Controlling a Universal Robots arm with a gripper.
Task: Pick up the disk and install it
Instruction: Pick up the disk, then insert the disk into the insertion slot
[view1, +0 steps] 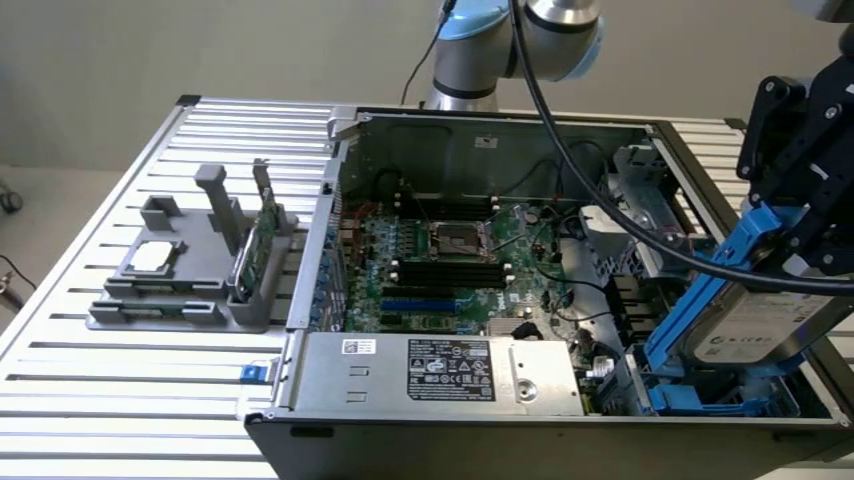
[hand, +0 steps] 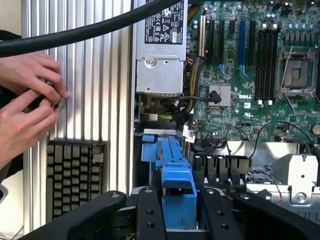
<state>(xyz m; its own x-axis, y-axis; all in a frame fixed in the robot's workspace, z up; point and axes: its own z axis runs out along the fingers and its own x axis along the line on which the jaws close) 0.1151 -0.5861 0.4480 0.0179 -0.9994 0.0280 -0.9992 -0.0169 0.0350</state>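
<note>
Currently gripper clamped on disk: blue rails, white label, tilted above case at exterior view's right. "DELL" on motherboard. Black cable crosses in front. 2 hands beside case.

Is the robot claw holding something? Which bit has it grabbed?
Yes: the gripper holds the disk by the blue rail at its upper end, tilted above the open computer case.
</note>
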